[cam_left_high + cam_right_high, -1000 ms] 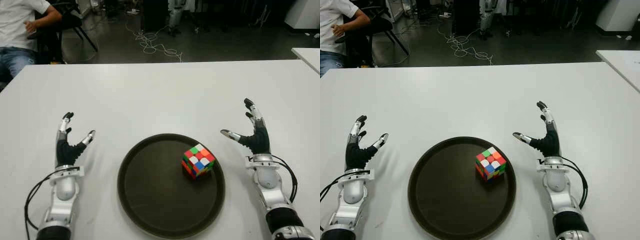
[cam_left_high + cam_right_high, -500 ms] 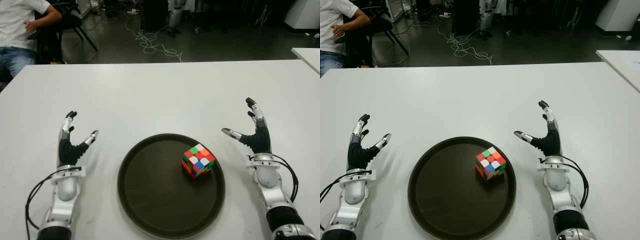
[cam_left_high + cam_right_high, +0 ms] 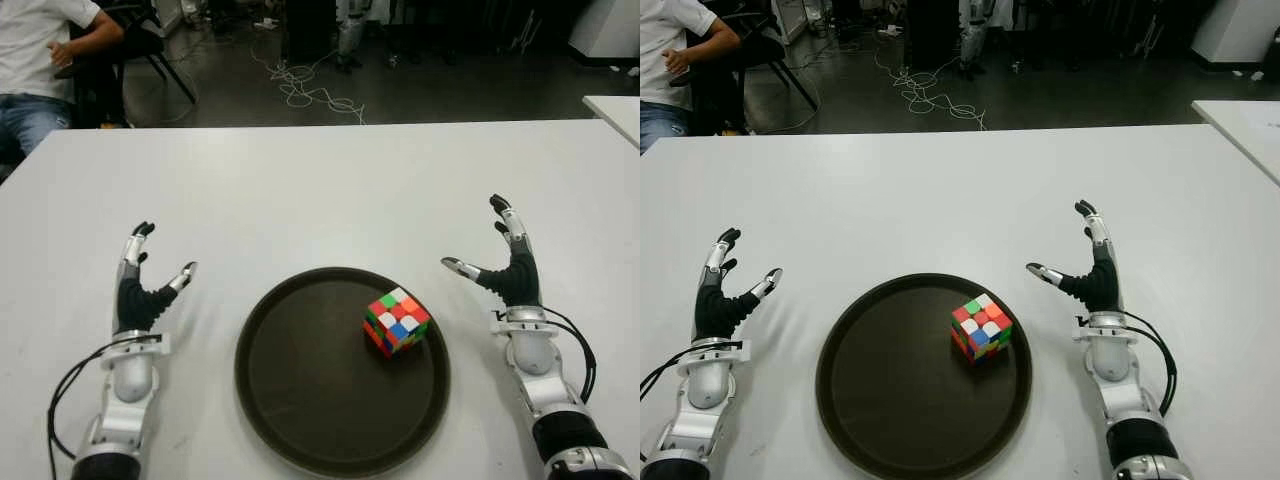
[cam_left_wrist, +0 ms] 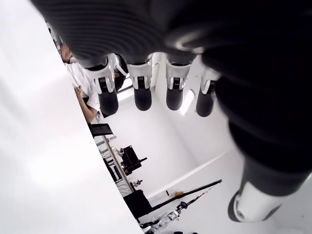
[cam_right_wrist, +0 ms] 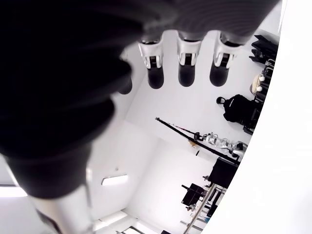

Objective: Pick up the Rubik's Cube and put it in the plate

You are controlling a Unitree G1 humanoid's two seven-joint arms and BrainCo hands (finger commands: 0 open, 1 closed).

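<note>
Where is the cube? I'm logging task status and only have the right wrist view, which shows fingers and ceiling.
Observer: The cube lies in the plate, toward its right side.
Operator: Is my right hand holding anything?
Observer: No. The right hand is open, on the plate's right, apart from its rim.
Operator: And the left hand?
Observer: The left hand is open too, on the plate's left, over the table.
</note>
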